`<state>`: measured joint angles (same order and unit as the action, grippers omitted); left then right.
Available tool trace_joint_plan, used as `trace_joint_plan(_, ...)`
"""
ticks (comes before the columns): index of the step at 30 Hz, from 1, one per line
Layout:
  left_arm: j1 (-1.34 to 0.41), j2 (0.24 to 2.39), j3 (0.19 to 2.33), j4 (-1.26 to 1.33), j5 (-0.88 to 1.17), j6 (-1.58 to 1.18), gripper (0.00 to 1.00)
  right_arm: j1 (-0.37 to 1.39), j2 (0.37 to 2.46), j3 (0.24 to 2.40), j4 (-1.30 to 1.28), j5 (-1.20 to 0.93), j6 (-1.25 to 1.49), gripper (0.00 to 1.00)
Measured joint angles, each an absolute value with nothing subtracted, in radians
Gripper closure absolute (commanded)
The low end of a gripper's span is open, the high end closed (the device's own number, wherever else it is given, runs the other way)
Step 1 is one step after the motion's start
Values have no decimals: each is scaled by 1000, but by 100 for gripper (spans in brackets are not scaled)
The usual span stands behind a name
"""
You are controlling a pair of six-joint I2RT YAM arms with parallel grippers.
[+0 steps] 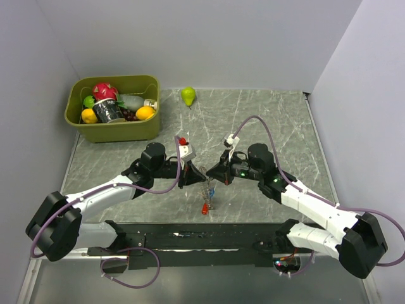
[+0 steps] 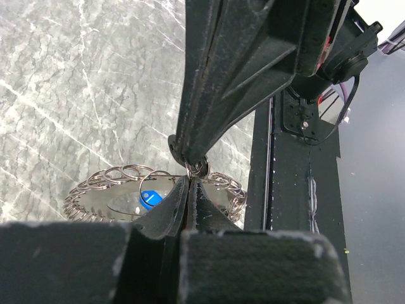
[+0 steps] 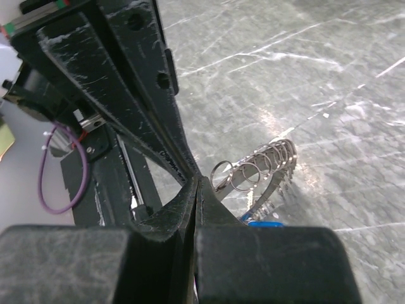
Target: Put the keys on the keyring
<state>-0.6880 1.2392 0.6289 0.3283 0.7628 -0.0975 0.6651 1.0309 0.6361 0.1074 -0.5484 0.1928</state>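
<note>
The keyring is a thin grey metal ring with many small wire loops along its rim. It hangs just above the table between my two grippers, which meet tip to tip over the near middle. My left gripper is shut on its rim. My right gripper is shut on the rim at the same spot, facing the left one. A key with a blue tag hangs inside the ring and shows again as the blue tag. In the top view a red-tagged key dangles below the keyring.
An olive bin of toy fruit stands at the back left. A green pear lies at the back middle. A small red object sits by my left wrist. The black arm-base rail runs along the near edge.
</note>
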Motion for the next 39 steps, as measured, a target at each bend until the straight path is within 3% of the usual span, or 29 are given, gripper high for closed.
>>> trace_joint_plan(32, -689, 1130, 534, 460, 730, -94, 99, 660, 1003, 627, 108, -455, 295, 100)
trace_joint_plan(33, -689, 1125, 527, 471, 728, -94, 99, 658, 1003, 627, 112, -461, 298, 96)
trace_joint_plan(36, -689, 1119, 522, 492, 727, -97, 99, 651, 1003, 627, 121, -473, 302, 64)
trace_joint_plan(38, -691, 1114, 521, 511, 737, -102, 99, 642, 1003, 623, 121, -466, 299, 52)
trace_joint_plan(39, -694, 1111, 521, 522, 743, -103, 99, 639, 1003, 619, 123, -463, 299, 40)
